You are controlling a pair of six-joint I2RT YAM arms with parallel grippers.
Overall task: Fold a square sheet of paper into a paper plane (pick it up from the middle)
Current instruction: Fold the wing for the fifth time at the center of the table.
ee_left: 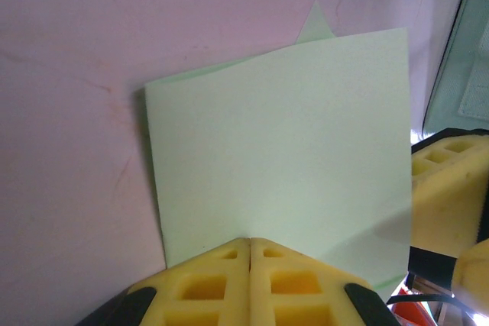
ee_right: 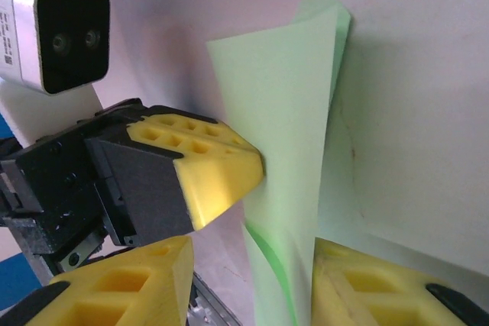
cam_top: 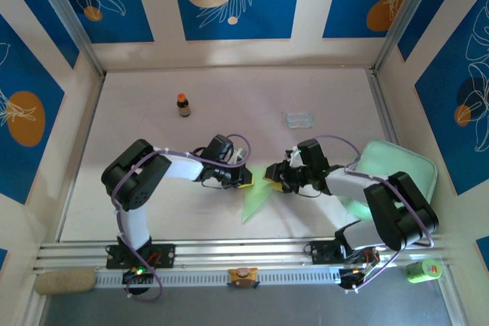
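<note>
The square sheet of paper [cam_top: 254, 198] is pale green, folded into layers, and stands on edge between the two grippers, with one pointed corner toward the near rail. In the left wrist view the paper [ee_left: 283, 143] faces me. My left gripper [ee_left: 250, 242] has its yellow jaws shut against the sheet's left side. From above, the left gripper [cam_top: 246, 179] is just left of the sheet and my right gripper [cam_top: 273, 177] just right of it. My right gripper [ee_right: 252, 253] is open, with the paper [ee_right: 290, 112] running between its fingers [ee_right: 367, 288]. The left gripper [ee_right: 256, 169] tip meets the sheet's side.
A small brown bottle [cam_top: 183, 104] with an orange cap stands at the back left. A clear plastic packet [cam_top: 298, 119] lies at the back right. A mint green tray [cam_top: 397, 169] sits by the right arm. The metal rail [cam_top: 244, 253] runs along the near edge.
</note>
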